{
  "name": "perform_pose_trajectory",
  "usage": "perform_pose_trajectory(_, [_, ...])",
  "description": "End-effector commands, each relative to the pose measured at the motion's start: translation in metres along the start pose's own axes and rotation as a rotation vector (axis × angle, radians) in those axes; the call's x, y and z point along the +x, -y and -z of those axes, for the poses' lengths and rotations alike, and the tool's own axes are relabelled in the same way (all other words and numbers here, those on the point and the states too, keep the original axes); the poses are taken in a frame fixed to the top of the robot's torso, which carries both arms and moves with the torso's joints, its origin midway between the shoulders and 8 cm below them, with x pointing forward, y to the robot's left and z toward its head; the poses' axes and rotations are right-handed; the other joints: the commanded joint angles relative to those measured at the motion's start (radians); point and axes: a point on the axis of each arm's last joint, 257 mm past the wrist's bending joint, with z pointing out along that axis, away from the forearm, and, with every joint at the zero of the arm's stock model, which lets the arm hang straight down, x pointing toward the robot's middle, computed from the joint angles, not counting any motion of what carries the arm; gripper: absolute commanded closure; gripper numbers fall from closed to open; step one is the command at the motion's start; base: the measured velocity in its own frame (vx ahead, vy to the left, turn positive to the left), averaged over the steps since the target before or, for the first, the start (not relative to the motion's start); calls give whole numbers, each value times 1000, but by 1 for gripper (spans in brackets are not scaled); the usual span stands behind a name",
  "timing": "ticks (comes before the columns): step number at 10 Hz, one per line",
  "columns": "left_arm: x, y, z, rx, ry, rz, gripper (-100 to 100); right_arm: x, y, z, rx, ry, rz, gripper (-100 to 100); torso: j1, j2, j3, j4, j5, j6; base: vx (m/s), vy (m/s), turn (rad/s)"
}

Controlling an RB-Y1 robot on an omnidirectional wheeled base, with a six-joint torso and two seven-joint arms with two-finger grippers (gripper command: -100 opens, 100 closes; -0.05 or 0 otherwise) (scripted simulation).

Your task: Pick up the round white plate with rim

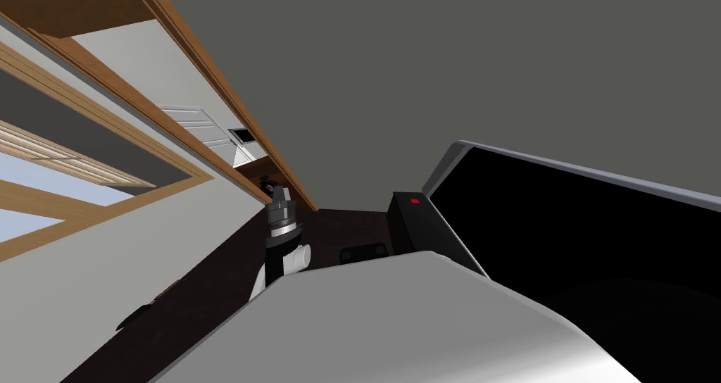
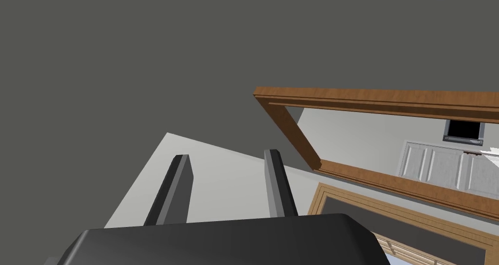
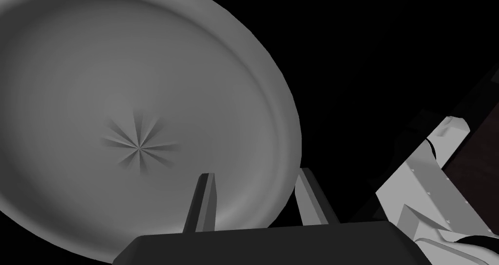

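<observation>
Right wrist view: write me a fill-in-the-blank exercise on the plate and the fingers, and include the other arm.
The right gripper has one of its fingers over the round grey-white rimmed plate and the other outside its ____.
The area beside the plate is pure ____.
The left gripper's fingers stand ____, with nothing between them.
Missing words: rim; black; open.
</observation>
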Motion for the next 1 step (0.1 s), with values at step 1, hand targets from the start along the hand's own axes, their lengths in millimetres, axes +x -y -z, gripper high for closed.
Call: perform_pose_trajectory(1, [0, 0, 0, 0, 0, 0, 0, 0, 0, 0, 0, 0, 0, 0, 0, 0, 0, 0, 0, 0, 0, 0, 0])
